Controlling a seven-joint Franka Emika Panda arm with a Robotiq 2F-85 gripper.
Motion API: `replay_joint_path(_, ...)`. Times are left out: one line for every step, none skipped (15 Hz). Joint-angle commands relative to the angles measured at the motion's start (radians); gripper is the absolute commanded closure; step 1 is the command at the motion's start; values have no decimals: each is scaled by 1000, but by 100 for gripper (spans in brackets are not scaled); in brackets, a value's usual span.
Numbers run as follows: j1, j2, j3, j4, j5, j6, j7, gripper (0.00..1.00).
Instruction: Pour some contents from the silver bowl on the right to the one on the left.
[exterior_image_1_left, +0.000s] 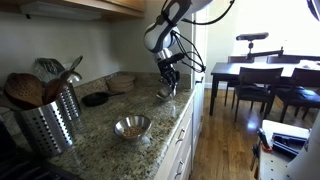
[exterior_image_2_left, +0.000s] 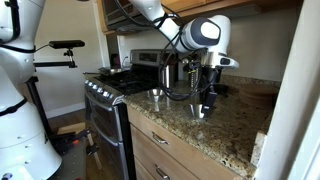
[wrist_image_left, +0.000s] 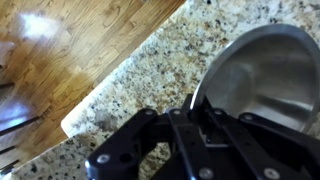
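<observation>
Your claw (wrist_image_left: 200, 118) is closed on the rim of the held bowl (wrist_image_left: 265, 65). In the wrist view the fingers meet the bowl's edge at the lower middle of the frame, and the shiny inside of the bowl fills the upper right. The bowl looks empty. The granite worktop (wrist_image_left: 150, 70) lies under it, with its front edge close by and the wood floor (wrist_image_left: 70, 50) beyond that edge.

In an exterior view the claw (exterior_image_1_left: 167, 88) points straight down near the far end of the worktop (exterior_image_1_left: 100, 135), with the held bowl (exterior_image_1_left: 164, 94) just below it. Whether the bowl rests on the stone or hangs just above it is unclear.

The free bowl (exterior_image_1_left: 132, 126) sits upright on the worktop, well apart from the claw and near the front edge. A metal utensil holder (exterior_image_1_left: 50, 125) with wooden spoons stands beside it.

In an exterior view the free bowl (exterior_image_2_left: 157, 95) lies between the stove (exterior_image_2_left: 105, 95) and the claw (exterior_image_2_left: 205, 103). The held bowl is visible there in the claw's fingers.
</observation>
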Motion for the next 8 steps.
replay_joint_path(19,53,2,84,9,-47,-56,66)
replay_joint_path(25,58,4,91,7,-51,-64,61)
replay_joint_path(24,40,-7,57,7,-16,-35,54)
replay_joint_path(28,48,-6,64,7,-15,-37,73)
replay_joint_path(29,51,-6,63,7,-15,-37,66)
replay_joint_path(29,51,-6,63,7,-15,-37,60)
replay_joint_path(28,51,-8,63,7,-15,-37,54)
replay_joint_path(28,51,-9,64,7,-15,-36,54)
